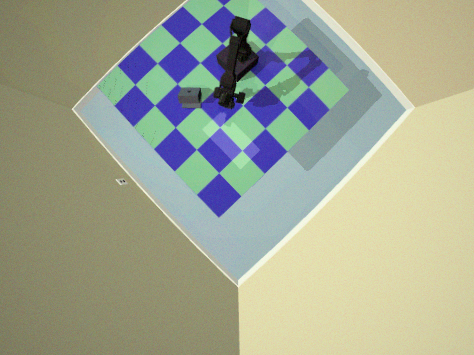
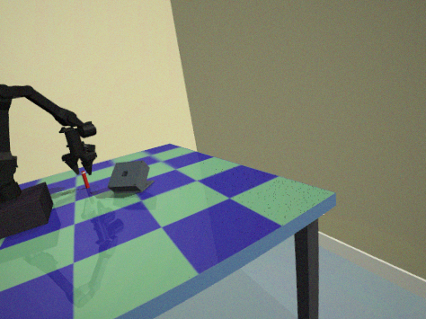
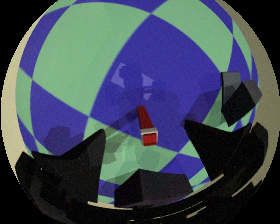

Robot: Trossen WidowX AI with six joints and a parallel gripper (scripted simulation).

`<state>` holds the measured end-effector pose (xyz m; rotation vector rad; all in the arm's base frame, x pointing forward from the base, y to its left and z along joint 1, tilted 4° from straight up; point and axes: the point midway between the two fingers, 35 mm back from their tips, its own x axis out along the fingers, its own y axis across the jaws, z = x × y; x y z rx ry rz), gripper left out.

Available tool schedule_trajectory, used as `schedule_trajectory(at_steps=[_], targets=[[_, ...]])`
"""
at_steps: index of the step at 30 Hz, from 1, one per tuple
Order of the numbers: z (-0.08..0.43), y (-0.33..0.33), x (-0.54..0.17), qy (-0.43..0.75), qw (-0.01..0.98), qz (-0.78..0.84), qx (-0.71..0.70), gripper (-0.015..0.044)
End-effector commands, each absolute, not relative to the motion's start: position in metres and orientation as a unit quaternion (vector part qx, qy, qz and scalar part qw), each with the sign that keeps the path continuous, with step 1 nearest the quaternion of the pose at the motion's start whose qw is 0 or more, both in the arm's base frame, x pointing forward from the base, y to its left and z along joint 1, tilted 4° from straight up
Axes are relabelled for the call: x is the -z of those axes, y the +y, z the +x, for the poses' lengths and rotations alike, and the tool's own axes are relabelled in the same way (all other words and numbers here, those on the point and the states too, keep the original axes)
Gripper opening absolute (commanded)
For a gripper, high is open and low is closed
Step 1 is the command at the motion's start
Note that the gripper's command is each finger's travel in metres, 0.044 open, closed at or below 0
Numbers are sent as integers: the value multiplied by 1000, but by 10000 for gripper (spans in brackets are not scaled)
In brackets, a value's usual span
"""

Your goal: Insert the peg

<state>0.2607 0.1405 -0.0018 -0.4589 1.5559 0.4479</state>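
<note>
Hovering with gripper point(image 1: 229, 100) point(image 2: 84, 173) point(image 3: 146, 128) spread wide and empty above the upright red peg point(image 2: 85, 180) point(image 3: 146, 122), near the gray sloped panel point(image 1: 190, 97) point(image 2: 129, 176) point(image 3: 230, 90).

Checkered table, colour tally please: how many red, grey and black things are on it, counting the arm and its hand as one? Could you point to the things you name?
Red: 1, the peg point(image 2: 85, 180) point(image 3: 145, 120)
Grey: 1, the sloped panel point(image 1: 190, 96) point(image 2: 128, 176)
Black: 1, the arm point(image 1: 233, 57) point(image 2: 48, 105) with its hand point(image 1: 229, 96) point(image 2: 84, 173) point(image 3: 146, 128)
Total: 3

Beige walls point(image 1: 400, 215) point(image 2: 81, 45) are rising around the checkered bench point(image 1: 219, 195) point(image 2: 189, 207) point(image 3: 145, 60); pale blue floor point(image 1: 245, 240) point(image 2: 252, 287) is stretching beneath it.
</note>
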Motion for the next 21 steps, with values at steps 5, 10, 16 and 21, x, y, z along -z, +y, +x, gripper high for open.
schedule_trajectory(at_steps=[5, 10, 16, 21], targets=[[260, 139, 15, 690, 667, -203, -196, 440], [259, 139, 23, 690, 667, -203, -196, 440], [258, 139, 24, 690, 666, -203, -198, 388], [258, 139, 24, 690, 666, -203, -198, 256]])
